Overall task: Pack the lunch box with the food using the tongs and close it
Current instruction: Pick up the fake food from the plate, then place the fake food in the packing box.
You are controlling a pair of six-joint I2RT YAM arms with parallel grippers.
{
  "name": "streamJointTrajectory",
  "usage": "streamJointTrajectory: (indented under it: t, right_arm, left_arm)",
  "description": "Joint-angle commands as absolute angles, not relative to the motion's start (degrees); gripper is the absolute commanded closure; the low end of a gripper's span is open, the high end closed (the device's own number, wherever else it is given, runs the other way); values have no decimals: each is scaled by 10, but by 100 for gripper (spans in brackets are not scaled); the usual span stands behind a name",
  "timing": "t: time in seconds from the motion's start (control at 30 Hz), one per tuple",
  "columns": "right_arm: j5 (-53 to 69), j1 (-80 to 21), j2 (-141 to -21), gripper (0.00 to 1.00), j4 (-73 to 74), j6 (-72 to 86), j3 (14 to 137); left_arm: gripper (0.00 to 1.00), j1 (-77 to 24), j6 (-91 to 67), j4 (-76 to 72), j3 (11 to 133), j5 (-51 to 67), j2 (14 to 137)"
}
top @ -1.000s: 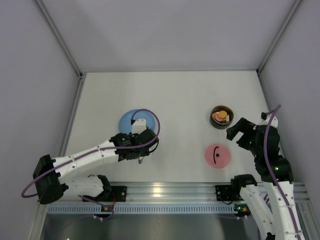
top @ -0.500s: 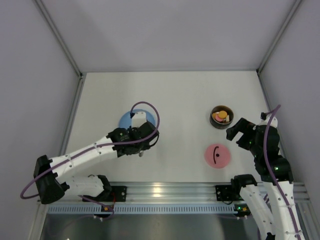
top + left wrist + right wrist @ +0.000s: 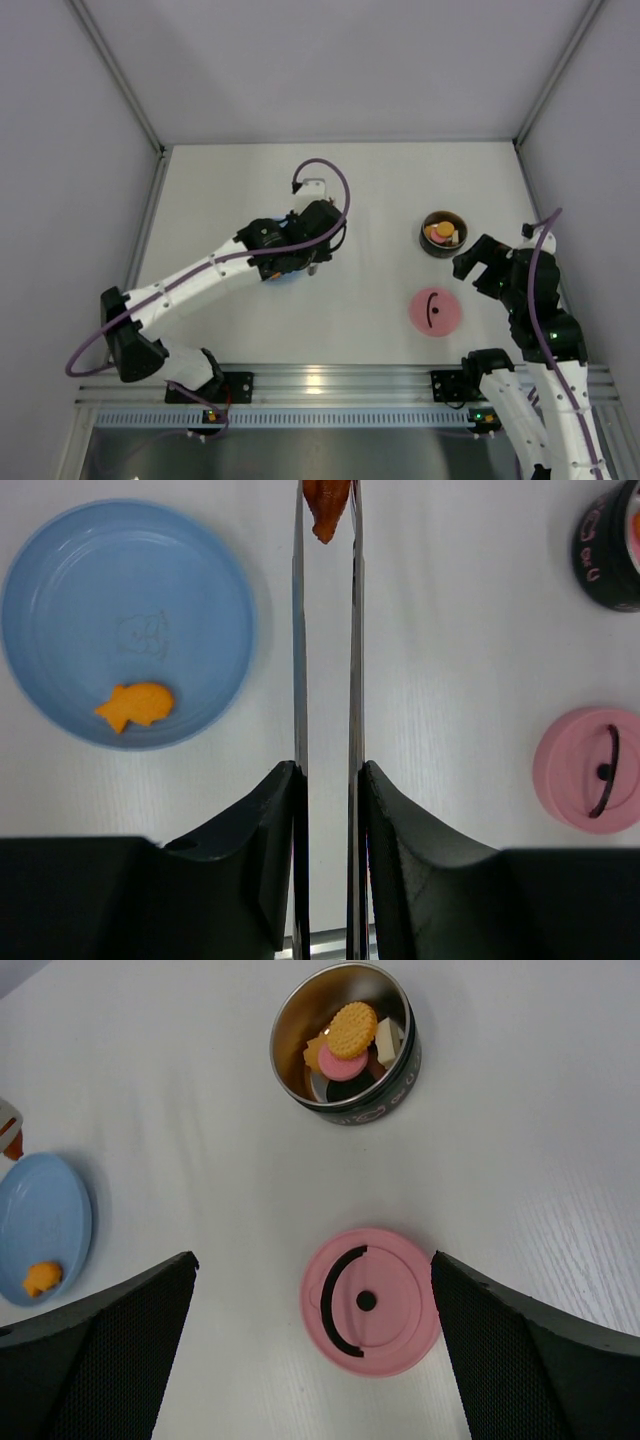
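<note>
Carrying one bite toward the container: the left tool [image 3: 328, 780] is clenching the long thin silver metal tongs [image 3: 298, 660], squeezing the two arms nearly parallel. A small orange-brown food piece [image 3: 325, 510] is sitting pinched between the tips. The tips are hanging over the bare white bench [image 3: 370, 190], between the wide light-blue plate [image 3: 60, 570] and the small round shiny steel lunch box [image 3: 385, 1100].

The lunch box is sitting open on the right of the bench, well apart from the plate. It is already holding several pieces: a round yellow-brown biscuit, a pink disc, a pale chunk and something dark underneath. One orange fish-shaped piece [image 3: 137, 704] is lying on the plate, near its lower edge in the left wrist view. The flat pink round lid [image 3: 370, 1300] with the black handle mark is lying on the bench near the lunch box, not touching it. The right tool [image 3: 476, 262] is hanging beside lid and box with fingers spread wide, gripping nothing.

Judging the step: packing, mid-transfer, not closing yet. The next move is calling for swinging the tips rightward until they are over the steel rim, then lowering a little. Easing the squeeze there should drop the piece inside rather than on the rim. The fish piece is waiting after that, then the lid, probably the right tool's job.
</note>
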State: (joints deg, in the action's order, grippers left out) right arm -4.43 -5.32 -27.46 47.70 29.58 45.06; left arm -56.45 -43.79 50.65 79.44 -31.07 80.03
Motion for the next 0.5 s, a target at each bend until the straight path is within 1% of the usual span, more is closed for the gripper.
streamJointTrajectory:
  t: [0.0, 0.07, 0.1, 0.23, 0.33, 0.47]
  right_arm:
    - [-48, -45, -279, 1, 457, 289, 489]
    - [-50, -45, -277, 0, 467, 287, 494]
    - [-53, -45, -275, 1, 469, 287, 498]
    - [-60, -45, -267, 0, 483, 284, 508]
    - [-63, -45, -261, 1, 492, 282, 512]
    - [-63, -45, -255, 1, 497, 283, 510]
  left_arm:
    - [84, -578, -390, 430, 888, -274, 882]
    - [84, -598, -374, 414, 934, -259, 925]
    - [84, -604, -369, 411, 982, -254, 969]
    - [84, -636, -354, 402, 1092, -230, 1069]
    - [84, -647, -352, 398, 1146, -210, 1127]
    - [83, -650, -355, 375, 1155, -181, 1157]
